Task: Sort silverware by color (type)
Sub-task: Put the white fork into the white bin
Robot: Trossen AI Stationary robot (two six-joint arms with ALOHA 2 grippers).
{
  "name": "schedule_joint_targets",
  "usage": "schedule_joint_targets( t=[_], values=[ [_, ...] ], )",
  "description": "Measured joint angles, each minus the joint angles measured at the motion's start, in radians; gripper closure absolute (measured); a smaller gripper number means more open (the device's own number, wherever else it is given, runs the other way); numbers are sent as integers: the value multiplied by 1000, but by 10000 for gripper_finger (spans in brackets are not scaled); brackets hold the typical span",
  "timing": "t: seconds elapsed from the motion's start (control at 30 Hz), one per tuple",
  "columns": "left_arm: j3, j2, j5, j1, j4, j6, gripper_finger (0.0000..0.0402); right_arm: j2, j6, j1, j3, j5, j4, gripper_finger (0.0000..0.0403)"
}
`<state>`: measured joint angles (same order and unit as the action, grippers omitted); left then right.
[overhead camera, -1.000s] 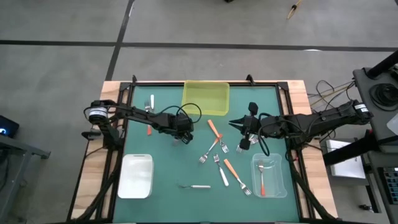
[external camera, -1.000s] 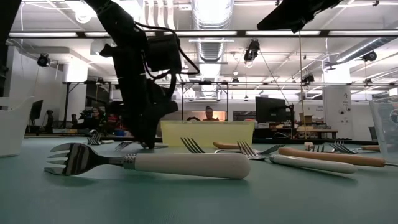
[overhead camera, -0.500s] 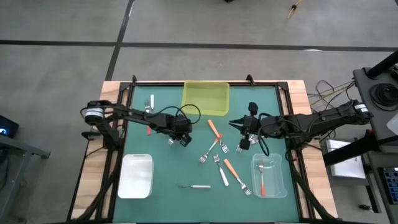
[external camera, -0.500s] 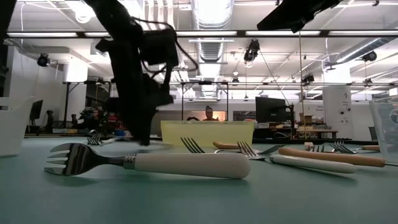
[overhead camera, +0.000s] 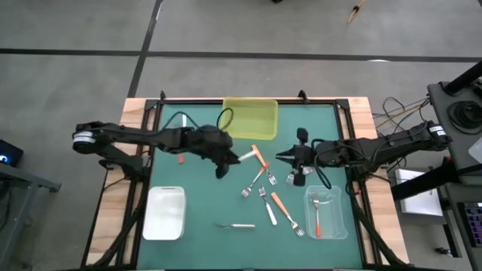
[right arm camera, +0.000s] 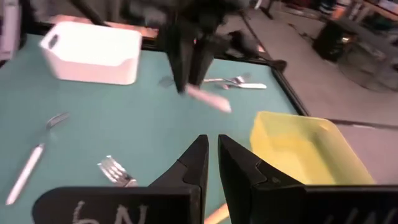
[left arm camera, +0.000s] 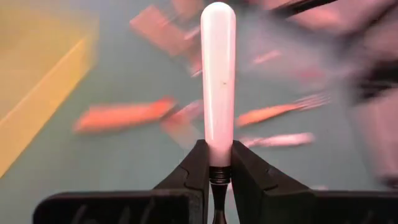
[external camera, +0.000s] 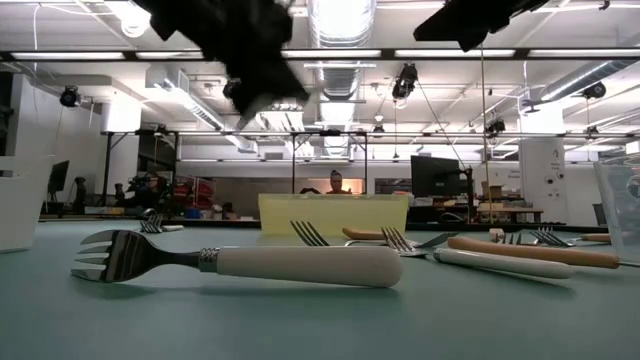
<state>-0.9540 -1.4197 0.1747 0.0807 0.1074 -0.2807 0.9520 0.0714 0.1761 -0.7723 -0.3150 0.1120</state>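
My left gripper hangs above the table's middle, shut on a white-handled fork. The fork's handle sticks out past the fingertips toward the right arm, and its tines are hidden behind the fingers. My right gripper is held high, right of centre, shut with nothing between its fingers. Several more forks lie flat on the green mat: a red-orange one, a cluster, a light orange one and a white one near the front edge. My left gripper pinches the fork between its two fingers at the tine-side end of the handle, where the metal neck begins. The fingers lie along the fork. The fork is lifted clear of the mat, its handle pointing on past the fingertips.
A yellow bin stands at the far edge. A white bin sits front left, and a clear bin holding an orange fork sits front right. A small red piece lies beside the left arm.
My left gripper stood pointing down at the mat left of centre. It has since risen and tipped up toward level, taking the white-handled fork with it. The fork is lifted clear, and its handle points toward the table's right.
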Motion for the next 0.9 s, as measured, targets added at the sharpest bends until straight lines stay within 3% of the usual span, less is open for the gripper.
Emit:
schedule_joint_targets(
  t=[0.13, 0.23, 0.43, 0.67, 0.9],
  values=[
    [48, 26, 254, -3, -263, 62, 378, 15, 26, 0, 2, 35, -31, 374],
    [77, 27, 372, -3, -434, 53, 378, 44, 76, 0, 5, 113, -82, 374],
    [106, -17, 425, -4, -624, 11, 378, 116, 183, 0, 5, 290, -259, 375],
    [107, -82, 568, -21, -800, 10, 378, 160, 190, -2, 5, 316, -423, 374],
    [107, -146, 591, -23, -864, 17, 378, 191, 85, -29, 5, 353, -485, 371]
  ],
)
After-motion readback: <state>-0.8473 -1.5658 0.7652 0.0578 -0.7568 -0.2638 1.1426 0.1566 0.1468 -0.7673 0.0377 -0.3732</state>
